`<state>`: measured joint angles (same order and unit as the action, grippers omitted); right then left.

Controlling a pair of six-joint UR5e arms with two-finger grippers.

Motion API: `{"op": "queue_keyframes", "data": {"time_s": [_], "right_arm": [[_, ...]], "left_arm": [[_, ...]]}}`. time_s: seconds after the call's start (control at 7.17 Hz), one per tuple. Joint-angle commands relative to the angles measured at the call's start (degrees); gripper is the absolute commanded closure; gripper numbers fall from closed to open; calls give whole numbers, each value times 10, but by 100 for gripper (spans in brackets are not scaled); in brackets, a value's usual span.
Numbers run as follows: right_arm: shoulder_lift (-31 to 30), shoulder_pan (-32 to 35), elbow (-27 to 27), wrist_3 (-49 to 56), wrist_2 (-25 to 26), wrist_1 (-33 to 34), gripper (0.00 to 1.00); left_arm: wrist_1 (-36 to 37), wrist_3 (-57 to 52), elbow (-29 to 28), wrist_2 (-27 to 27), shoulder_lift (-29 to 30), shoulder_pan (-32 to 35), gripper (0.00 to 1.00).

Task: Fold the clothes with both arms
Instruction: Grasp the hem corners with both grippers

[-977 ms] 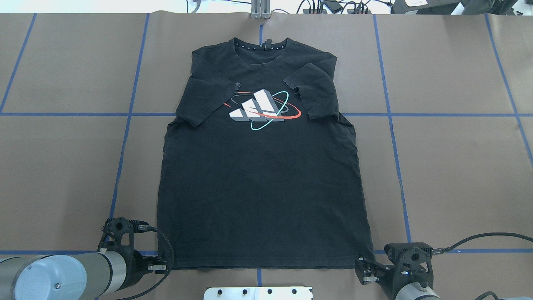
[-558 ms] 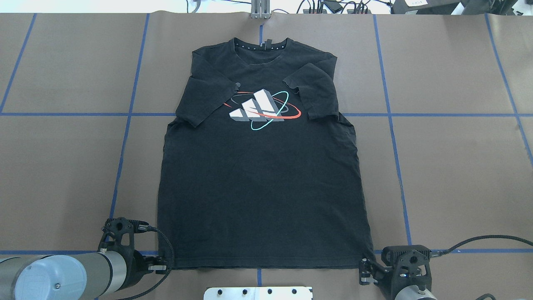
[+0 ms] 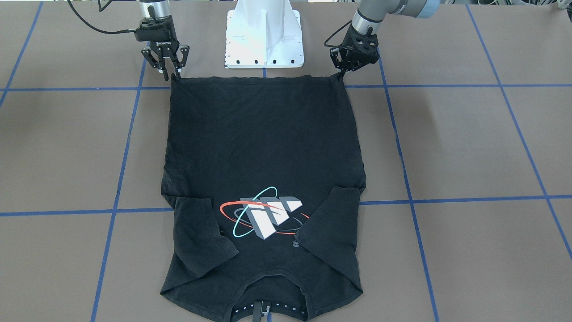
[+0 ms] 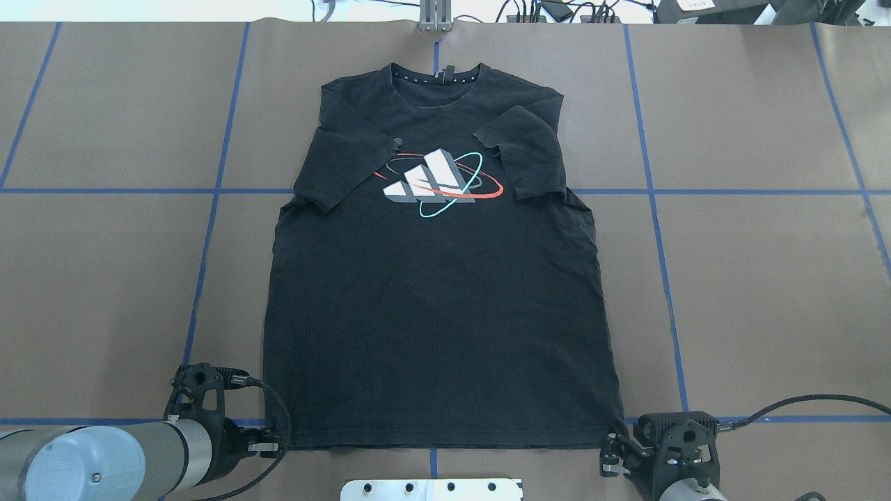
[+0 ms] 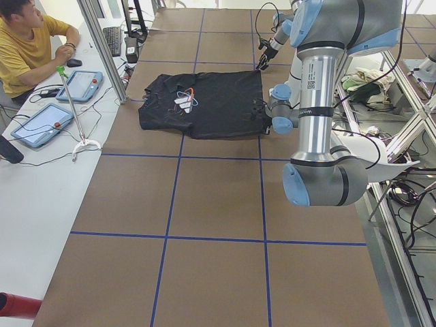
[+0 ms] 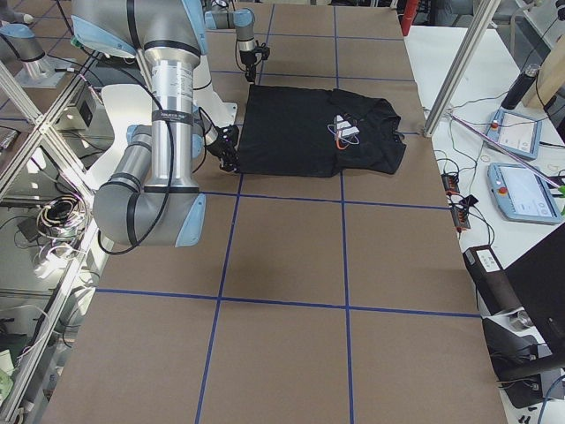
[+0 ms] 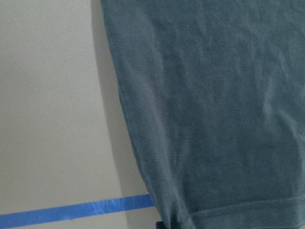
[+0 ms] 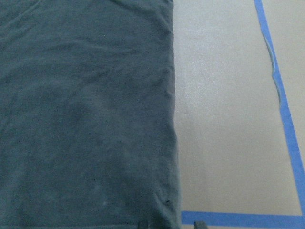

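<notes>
You have 1 black T-shirt (image 4: pixel 438 313) lying flat on the brown worktop (image 4: pixel 766 278), logo (image 4: pixel 438 182) up. Its collar is at the far edge and its hem is toward the robot's white pedestal (image 3: pixel 266 31). Its 2 short sleeves are folded inward onto the chest, 1 on each side of the print.

On your left in the overhead view, the left arm (image 4: pixel 104 463) reaches down to the near edge of the worktop. The left gripper (image 4: pixel 278 440) is at the hem's left corner. From the front its fingers (image 3: pixel 342 75) come together to a point right on that corner, pinched onto the cloth.

At the hem's right corner, the right arm (image 4: pixel 689 487) also reaches down, with its wrist tilted a little more. The right gripper (image 3: pixel 172 71) has its fingers spread apart. In its wrist view 2 dark tips show at the bottom edge, 1 over the cloth and 1 over the bare worktop just beside it, so they straddle the corner without clamping it.

That makes 2 arms, 2 grippers and 1 garment. Blue tape lines (image 4: pixel 209 229) mark the worktop into squares.
</notes>
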<state>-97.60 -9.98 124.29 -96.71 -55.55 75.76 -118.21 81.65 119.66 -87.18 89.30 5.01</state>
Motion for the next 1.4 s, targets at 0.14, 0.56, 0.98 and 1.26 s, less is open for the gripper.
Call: {"op": "queue_keyframes", "data": {"time_s": [0.14,0.56,0.98,1.26], "right_arm": [[0,-4,0,0,0,0,70],[-1,-5,0,0,0,1,70],[1,-8,0,0,0,1,100],[3,-5,9,1,-2,1,100]], "left_arm": [[0,0,0,0,1,0,100],[0,0,0,0,1,0,100],[0,0,5,-1,3,0,100],[2,-4,28,-7,0,3,100]]}}
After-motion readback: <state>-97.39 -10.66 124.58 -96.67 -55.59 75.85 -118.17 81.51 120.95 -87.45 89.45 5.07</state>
